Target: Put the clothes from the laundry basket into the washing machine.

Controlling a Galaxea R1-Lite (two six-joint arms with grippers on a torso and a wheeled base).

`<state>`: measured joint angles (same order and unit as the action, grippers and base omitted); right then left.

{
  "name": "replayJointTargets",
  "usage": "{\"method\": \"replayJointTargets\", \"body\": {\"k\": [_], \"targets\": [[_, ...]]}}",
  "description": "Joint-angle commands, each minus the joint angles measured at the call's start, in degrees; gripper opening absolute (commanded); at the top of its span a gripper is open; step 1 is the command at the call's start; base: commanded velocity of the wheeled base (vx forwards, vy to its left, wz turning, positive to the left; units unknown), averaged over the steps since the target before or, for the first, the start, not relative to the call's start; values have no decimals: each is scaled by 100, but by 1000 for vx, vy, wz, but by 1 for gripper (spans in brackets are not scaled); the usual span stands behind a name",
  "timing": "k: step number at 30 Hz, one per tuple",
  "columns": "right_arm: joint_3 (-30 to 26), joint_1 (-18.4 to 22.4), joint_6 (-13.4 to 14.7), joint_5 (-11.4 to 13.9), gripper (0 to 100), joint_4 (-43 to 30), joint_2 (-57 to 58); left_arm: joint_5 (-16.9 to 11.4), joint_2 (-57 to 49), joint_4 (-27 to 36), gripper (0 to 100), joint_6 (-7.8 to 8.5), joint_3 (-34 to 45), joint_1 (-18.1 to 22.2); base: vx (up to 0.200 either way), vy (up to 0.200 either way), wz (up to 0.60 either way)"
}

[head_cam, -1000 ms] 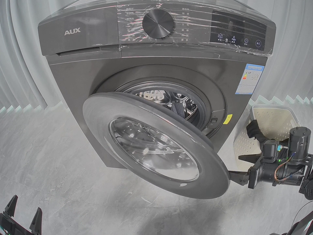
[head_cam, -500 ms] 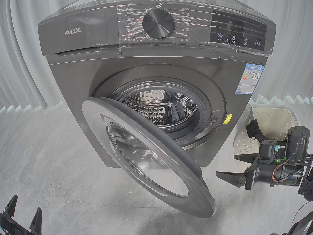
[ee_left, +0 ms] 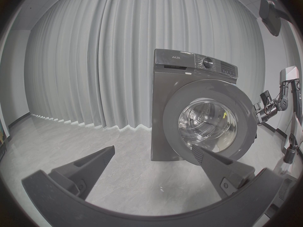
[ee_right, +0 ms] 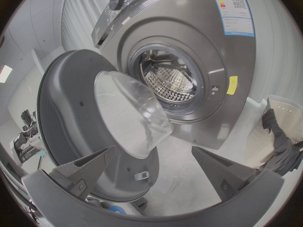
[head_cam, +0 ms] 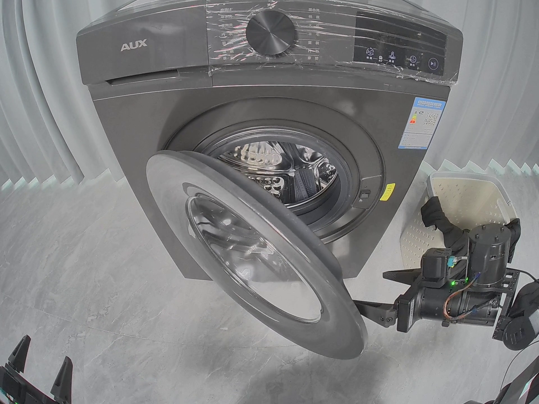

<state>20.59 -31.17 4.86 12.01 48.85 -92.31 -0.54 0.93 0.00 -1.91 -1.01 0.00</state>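
Note:
The grey washing machine [head_cam: 269, 102] stands with its round door [head_cam: 185, 180] swung out toward me, baring the steel drum [head_cam: 281, 166]. My right gripper [head_cam: 371, 290] is open at the door's lower right rim, one finger against the door's inner side. From the right wrist, the gripper [ee_right: 151, 153] faces the door [ee_right: 63, 111] and drum [ee_right: 167, 76]. A dark garment [head_cam: 441, 220] hangs over the rim of the white laundry basket [head_cam: 477, 194], right of the machine. My left gripper [head_cam: 40, 360] is open, low at the left, well away from the machine [ee_left: 170, 89].
Grey pleated curtains [head_cam: 33, 85] hang behind the machine. Pale marble-patterned floor [head_cam: 84, 265] spreads to the left and front. The basket [ee_right: 284, 117] with the garment [ee_right: 281, 142] sits close to the machine's right side.
The door has swung wider open, showing more of the drum. My right gripper has moved left, back to the door's rim. The head camera has shifted a little. The left gripper stays put.

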Motion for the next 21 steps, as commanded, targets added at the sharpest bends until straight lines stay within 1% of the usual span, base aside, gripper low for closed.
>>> {"method": "replayJointTargets", "body": {"k": [1, 3, 5, 7, 9, 10, 11, 13, 15, 17, 21], "targets": [[-81, -311, 15, 30, 100, 134, -112, 1, -93, 0, 100, -2, 92, 0, 0, 0, 0], [-81, -442, 32, 38, 100, 292, -103, 1, -93, 0, 100, -2, 92, 0, 0, 0, 0], [-73, -469, 41, 47, 100, 424, -103, 1, -93, 0, 100, -2, 92, 0, 0, 0, 0], [-55, -390, 94, 38, 100, 477, -112, 1, -93, 0, 100, -2, 92, 0, 0, 0, 0], [-20, -346, 138, -32, 100, 485, -138, 1, -93, 0, 100, -2, 92, 0, 0, 0, 0], [-2, -240, 138, -67, 100, 485, -174, 1, -93, 0, 100, -2, 92, 0, 0, 0, 0], [33, -108, 138, -120, 100, 485, -235, 1, -93, 0, 100, -2, 92, 0, 0, 0, 0], [165, 138, 138, -348, 100, 494, -455, 1, -93, 0, 100, -2, 92, 0, 0, 0, 0], [332, 261, 155, -603, 100, 547, -701, 1, -93, 0, 100, 7, 92, 0, 0, 0, 0], [499, 366, 164, -770, 100, 775, -982, 1, -93, 0, 100, -2, 92, 0, 0, 0, 0], [736, 463, 138, -823, 100, 1232, -1466, 1, -93, 0, 100, -2, 92, 0, -200, 0, 0]]}}
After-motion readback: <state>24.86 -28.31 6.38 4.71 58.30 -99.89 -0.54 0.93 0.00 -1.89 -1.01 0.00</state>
